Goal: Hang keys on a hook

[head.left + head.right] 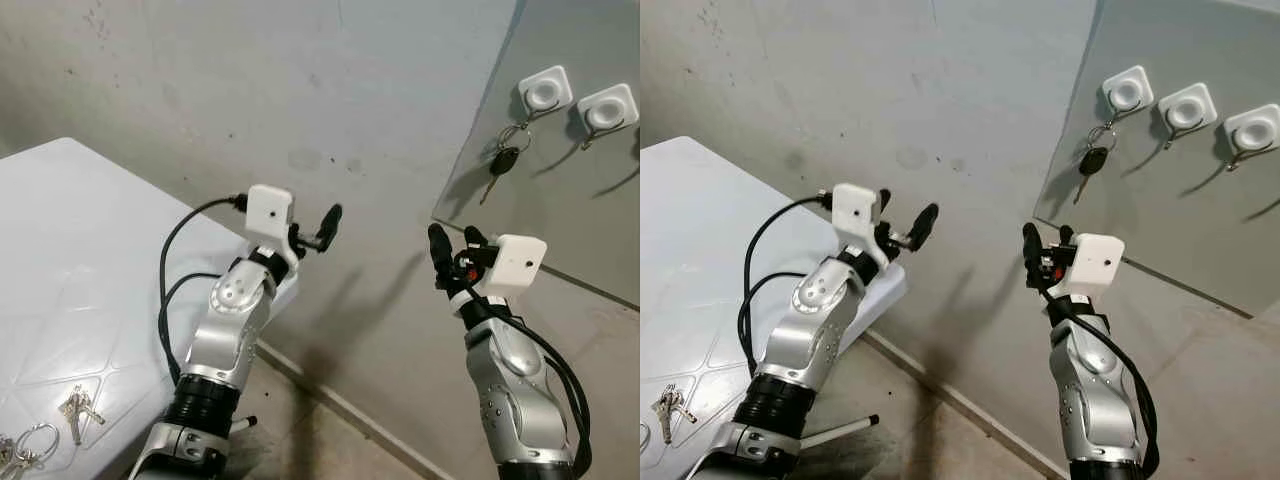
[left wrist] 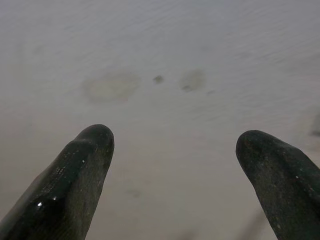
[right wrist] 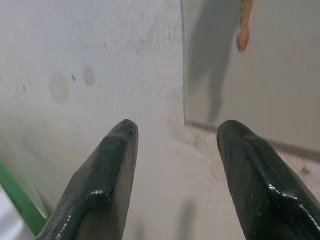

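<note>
A black-headed car key point(image 1: 503, 160) hangs by its ring from the leftmost white hook point(image 1: 545, 92) on a grey wall board point(image 1: 560, 200). Beside it is a second hook point(image 1: 608, 108), and a third hook point(image 1: 1252, 128) lies further right. A bunch of silver keys point(image 1: 80, 412) rests on the white table point(image 1: 90, 260) at the lower left, with another key ring point(image 1: 25, 445) by the frame corner. My left gripper point(image 1: 312, 232) is raised toward the bare wall, open and holding nothing. My right gripper point(image 1: 455, 243) is also open and holding nothing, below and left of the board.
The concrete wall point(image 1: 300, 100) stands close in front of both arms. The table's corner sits just behind my left forearm. Grey floor point(image 1: 320, 440) meets the wall below. A green strip point(image 3: 15, 195) appears in the right wrist view.
</note>
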You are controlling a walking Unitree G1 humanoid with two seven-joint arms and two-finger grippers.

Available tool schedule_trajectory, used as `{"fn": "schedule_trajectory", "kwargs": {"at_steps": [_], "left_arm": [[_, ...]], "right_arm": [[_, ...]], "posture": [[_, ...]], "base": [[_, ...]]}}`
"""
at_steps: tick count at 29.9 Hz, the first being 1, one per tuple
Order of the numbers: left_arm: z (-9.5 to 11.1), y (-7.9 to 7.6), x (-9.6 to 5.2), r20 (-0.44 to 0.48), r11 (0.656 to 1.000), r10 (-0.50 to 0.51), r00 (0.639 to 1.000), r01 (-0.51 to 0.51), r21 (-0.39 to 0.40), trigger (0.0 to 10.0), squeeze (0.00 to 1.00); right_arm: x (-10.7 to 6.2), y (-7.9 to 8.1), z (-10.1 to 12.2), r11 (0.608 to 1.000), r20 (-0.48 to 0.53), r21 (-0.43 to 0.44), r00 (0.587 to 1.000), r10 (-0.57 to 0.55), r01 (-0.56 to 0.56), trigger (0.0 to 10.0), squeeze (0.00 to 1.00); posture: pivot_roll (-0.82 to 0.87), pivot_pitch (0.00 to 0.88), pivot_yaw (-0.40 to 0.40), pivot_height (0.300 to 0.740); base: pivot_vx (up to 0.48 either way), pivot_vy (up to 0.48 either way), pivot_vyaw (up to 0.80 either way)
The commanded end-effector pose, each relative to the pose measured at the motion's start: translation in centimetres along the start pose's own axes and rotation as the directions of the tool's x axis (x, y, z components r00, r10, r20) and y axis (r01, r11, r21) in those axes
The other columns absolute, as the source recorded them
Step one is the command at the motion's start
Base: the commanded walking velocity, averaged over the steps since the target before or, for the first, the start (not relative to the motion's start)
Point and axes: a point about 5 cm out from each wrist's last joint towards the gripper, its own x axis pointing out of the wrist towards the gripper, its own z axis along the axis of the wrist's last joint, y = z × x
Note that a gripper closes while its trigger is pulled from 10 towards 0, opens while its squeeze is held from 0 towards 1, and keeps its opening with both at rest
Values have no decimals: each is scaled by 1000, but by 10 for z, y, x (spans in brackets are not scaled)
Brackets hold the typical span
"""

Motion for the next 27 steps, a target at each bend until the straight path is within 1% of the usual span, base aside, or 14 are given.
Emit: {"fn": "schedule_trajectory", "kwargs": {"at_steps": [1, 3, 5, 8, 12, 13, 16, 17, 18, 19, 20, 23, 24, 27], "left_arm": [[-3, 8, -1, -7, 999, 38, 999, -38, -17, 10000, 0], [-4, 15, -3, -2, 997, 71, 998, -71, -14, 10000, 0], [-4, 20, -5, 5, 994, 108, 994, -108, -17, 10000, 0], [3, 20, -10, 61, 994, 113, 992, -111, -22, 10000, 0], [5, 17, -14, 77, 994, 105, 991, -103, -30, 10000, 0], [4, 16, -22, 101, 994, 107, 989, -106, -15, 10000, 0], [3, 17, -32, 130, 992, 123, 984, -119, -35, 10000, 0], [3, 17, -32, 130, 992, 123, 984, -119, -35, 10000, 0], [0, 19, -37, 139, 991, 134, 981, -131, -26, 10000, 0], [-5, 21, -42, 129, 989, 146, 981, -143, -30, 10000, 0], [-15, 26, -49, 91, 987, 156, 984, -151, -57, 10000, 0], [-20, 29, -54, 73, 986, 152, 986, -146, -79, 10000, 0], [-21, 31, -55, 62, 985, 158, 985, -154, -74, 10000, 0], [-19, 35, -54, 54, 985, 168, 984, -165, -60, 10000, 0]], "right_arm": [[-2, 0, 1, 998, 8, -57, 1000, -5, 6, 10000, 0], [-4, -3, -3, 997, -3, -72, 1000, -27, 26, 10000, 0], [-7, -6, -5, 992, -5, -116, 999, -44, 43, 10000, 0], [-11, -8, -3, 987, 16, -150, 999, -50, 52, 10000, 0], [-13, -8, 0, 986, 33, -154, 998, -55, 60, 10000, 0], [-19, -8, 3, 987, 57, -145, 996, -66, 74, 10000, 0], [-27, -6, 2, 987, 69, -141, 995, -71, 80, 10000, 0], [-27, -6, 2, 987, 69, -141, 995, -71, 80, 10000, 0], [-30, -6, -1, 985, 65, -149, 995, -77, 86, 10000, 0], [-34, -6, -4, 984, 58, -156, 995, -79, 87, 10000, 0], [-40, -7, -11, 981, 35, -171, 996, -87, 91, 10000, 0], [-42, -9, -14, 978, 26, -182, 995, -98, 101, 10000, 0], [-42, -10, -13, 976, 27, -190, 994, -102, 105, 10000, 0], [-40, -12, -9, 973, 43, -197, 993, -111, 117, 10000, 0]], "posture": [[3, 0, -50, 740], [2, 0, -48, 740], [2, 0, -47, 740], [-2, 0, -43, 740], [-2, 0, -43, 740], [-5, 0, -39, 740], [-7, 0, -37, 740], [-7, 0, -37, 740], [-9, 0, -35, 740], [-11, 0, -34, 740], [-15, 0, -31, 740], [-15, 0, -31, 740], [-15, 0, -31, 740], [-15, 0, -31, 740]], "base": [[0, 0, 0], [0, 0, 0], [0, 0, 0], [0, 0, 0], [0, 0, 0], [0, 0, 0], [0, 0, 0], [0, 0, 0], [0, 0, 0], [0, 0, 0], [0, 0, 0], [0, 0, 0], [0, 0, 0], [0, 0, 700]]}}
